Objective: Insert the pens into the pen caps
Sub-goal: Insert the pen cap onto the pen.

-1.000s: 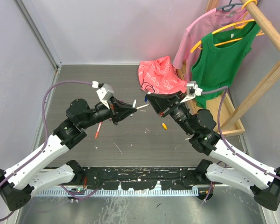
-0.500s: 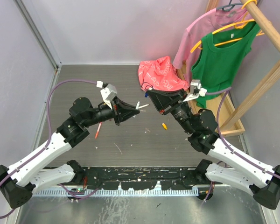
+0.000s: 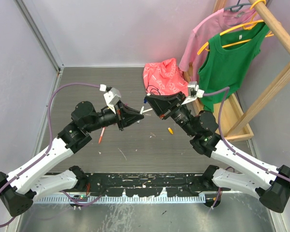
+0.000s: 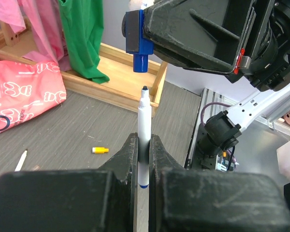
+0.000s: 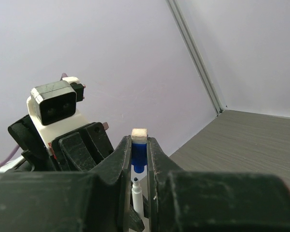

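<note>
The left gripper [image 4: 143,140] has its fingers pressed together on a white pen [image 4: 144,116], pinching it at mid-barrel. The dark tip stands out past the fingertips and the blue end shows behind them. In the top view this gripper [image 3: 137,116] points toward 3 o'clock, raised above the table [image 3: 87,92].

The right gripper [image 5: 139,142] faces it, pointing toward 10 o'clock, with its jaws clamped on a blue pen cap [image 4: 137,43]. The cap's open mouth is turned toward the pen. The pen's tip sits in line with the mouth and just short of it; the left wrist view shows a small gap, so the pen is not yet in.

A yellow pen cap [image 3: 170,130] lies on the table at about 5 o'clock from where the grippers meet. A reddish pen [image 3: 102,135] lies at about 8 o'clock, beside the left arm.
</note>
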Controlling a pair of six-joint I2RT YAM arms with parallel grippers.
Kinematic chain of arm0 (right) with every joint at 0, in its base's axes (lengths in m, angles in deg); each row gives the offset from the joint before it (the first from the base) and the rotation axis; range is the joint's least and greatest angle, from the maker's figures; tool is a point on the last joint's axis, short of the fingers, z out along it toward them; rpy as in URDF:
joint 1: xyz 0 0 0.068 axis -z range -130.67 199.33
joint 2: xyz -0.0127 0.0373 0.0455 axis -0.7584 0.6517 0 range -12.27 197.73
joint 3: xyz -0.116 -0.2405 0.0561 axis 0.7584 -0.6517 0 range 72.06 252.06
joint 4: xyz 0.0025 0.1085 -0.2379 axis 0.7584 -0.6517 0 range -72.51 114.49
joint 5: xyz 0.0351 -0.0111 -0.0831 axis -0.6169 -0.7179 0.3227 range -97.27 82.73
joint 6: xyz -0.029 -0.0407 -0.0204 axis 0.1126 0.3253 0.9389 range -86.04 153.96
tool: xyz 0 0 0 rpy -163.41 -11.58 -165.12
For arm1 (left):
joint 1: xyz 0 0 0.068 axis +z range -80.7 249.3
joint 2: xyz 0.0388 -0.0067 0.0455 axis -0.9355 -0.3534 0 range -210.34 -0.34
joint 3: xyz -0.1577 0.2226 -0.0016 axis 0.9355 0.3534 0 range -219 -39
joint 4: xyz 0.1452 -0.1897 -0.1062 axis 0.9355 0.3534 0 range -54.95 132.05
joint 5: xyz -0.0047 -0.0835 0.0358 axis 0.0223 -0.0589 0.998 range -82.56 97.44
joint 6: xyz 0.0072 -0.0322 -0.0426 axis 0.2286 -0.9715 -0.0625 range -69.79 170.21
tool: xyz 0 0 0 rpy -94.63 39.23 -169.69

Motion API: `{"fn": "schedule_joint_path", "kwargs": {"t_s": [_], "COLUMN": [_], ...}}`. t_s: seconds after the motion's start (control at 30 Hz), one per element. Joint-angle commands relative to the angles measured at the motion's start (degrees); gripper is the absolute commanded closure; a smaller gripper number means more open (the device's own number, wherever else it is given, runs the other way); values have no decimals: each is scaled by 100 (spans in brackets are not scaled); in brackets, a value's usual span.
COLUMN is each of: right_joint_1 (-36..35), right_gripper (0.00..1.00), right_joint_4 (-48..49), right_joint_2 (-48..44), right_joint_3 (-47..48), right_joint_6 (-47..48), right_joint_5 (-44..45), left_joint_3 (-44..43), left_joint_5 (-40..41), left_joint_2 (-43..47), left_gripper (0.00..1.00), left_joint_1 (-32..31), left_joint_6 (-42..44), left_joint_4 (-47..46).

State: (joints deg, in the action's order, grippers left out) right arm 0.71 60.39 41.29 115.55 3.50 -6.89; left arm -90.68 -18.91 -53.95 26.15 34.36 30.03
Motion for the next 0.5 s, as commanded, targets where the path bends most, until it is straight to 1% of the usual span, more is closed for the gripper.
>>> {"fn": "schedule_joint_path", "kwargs": {"t_s": [0.0, 0.47], "right_joint_1": [19, 19], "right_gripper": [100, 100], "right_joint_4": [271, 123], "right_joint_2": [-72, 83], "right_joint_3": [203, 227], "right_joint_6": [-18, -80], "right_joint_5": [-159, -310], "left_joint_3": [-106, -98], "left_joint_5": [10, 99], "left_joint_2": [112, 114], "left_gripper": [100, 100], "left_joint_1": [-25, -10], "left_joint_6": [-36, 7], "left_joint_4": [-109, -70]}}
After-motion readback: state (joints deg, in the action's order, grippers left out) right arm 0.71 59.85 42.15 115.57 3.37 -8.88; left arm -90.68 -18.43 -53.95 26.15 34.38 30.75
